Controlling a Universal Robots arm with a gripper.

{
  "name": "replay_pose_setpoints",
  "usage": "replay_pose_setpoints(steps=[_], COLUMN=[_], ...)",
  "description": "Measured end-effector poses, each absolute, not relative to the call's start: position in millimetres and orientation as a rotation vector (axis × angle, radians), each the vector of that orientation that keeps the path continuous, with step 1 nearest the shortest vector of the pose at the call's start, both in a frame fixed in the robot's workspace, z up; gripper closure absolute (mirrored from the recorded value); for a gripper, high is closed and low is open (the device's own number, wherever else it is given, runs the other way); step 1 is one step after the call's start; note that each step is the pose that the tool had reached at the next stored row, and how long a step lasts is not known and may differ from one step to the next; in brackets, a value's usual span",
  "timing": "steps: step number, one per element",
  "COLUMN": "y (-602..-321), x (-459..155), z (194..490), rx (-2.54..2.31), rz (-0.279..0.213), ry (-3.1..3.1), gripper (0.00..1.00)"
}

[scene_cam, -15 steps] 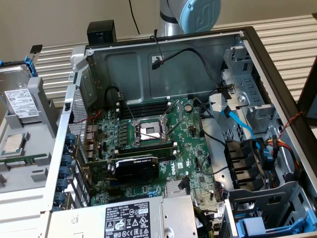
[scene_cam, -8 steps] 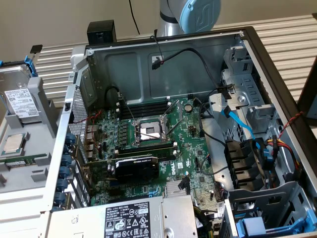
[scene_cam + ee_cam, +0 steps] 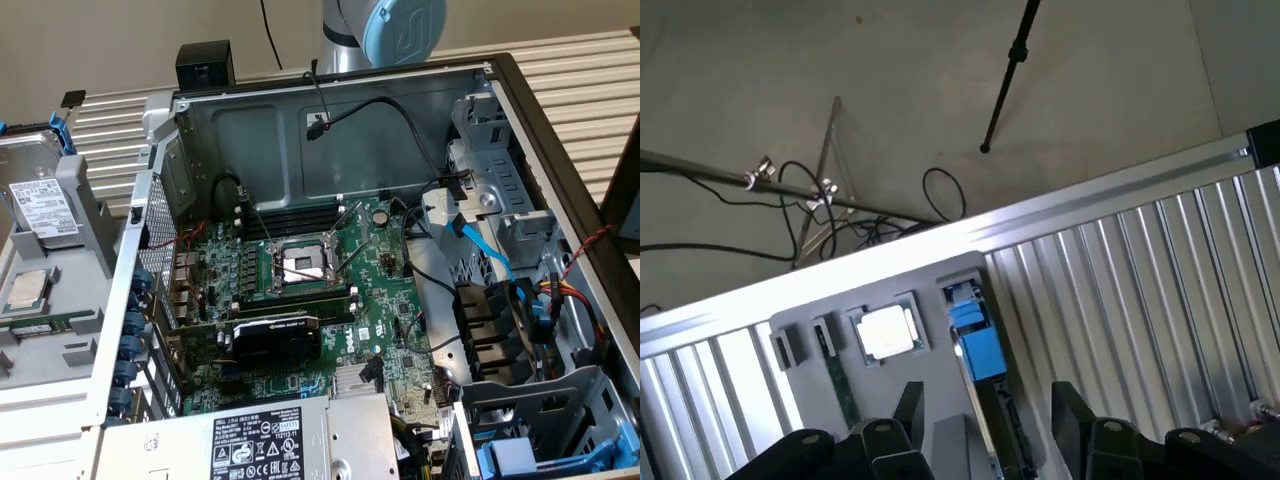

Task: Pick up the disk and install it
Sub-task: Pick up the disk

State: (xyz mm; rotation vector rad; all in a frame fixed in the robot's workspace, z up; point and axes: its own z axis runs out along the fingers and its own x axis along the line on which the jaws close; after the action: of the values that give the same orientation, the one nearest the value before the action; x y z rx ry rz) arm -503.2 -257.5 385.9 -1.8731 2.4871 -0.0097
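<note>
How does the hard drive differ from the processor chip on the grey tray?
Size: hard drive bigger than processor chip. Pose: drive stands on edge, chip lies flat. Look: drive has white label and blue frame, chip is bare. Both silver, both in the grey tray.

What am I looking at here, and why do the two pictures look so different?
A robot arm, the blue-and-grey joint at the exterior view's top, works on an open computer case. One picture comes from a camera off the arm. The other comes from a camera on its wrist, looking past its gripper, two dark fingers standing open and holding nothing. At the exterior view's left, a grey tray beside the case holds parts: the disk, a silver drive with a white label in a blue frame, a square processor chip and a memory stick. The disk sits in the tray, not yet picked up.
</note>
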Motion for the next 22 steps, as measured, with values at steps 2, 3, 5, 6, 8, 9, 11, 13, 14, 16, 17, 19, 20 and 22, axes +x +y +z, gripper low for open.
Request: replay_pose_setpoints(steps=[2, 3, 5, 6, 8, 9, 11, 13, 14, 16, 17, 19, 20, 22], y=[-257.5, -257.5, -257.5, -257.5, -257.5, -257.5, -257.5, -257.6, -257.5, -257.5, -257.5, -257.5, -257.5, -257.5], x=[-503.2, -503.2, -503.2, -503.2, -503.2, -503.2, -503.2, -503.2, -503.3, -503.3, -503.3, -503.3, -503.3, -503.3], z=[385.3, 385.0, 384.4, 384.0, 383.2, 382.7, 381.7, 380.1, 378.9, 376.9, 375.6, 373.8, 372.7, 370.0], rx=[-1.918, -1.939, -1.984, -2.006, -2.044, -2.061, -2.087, -2.099, -2.100, -2.098, -2.097, -2.100, -2.104, -2.114], rz=[-0.009, -0.008, -0.008, -0.007, -0.005, -0.004, -0.005, -0.008, -0.010, -0.017, -0.020, -0.020, -0.021, -0.020], ry=[2.452, 2.436, 2.400, 2.381, 2.349, 2.336, 2.315, 2.305, 2.303, 2.298, 2.296, 2.294, 2.290, 2.281], gripper=[0.38, 0.38, 0.38, 0.38, 0.38, 0.38, 0.38, 0.38, 0.38, 0.38, 0.38, 0.38, 0.38, 0.38])
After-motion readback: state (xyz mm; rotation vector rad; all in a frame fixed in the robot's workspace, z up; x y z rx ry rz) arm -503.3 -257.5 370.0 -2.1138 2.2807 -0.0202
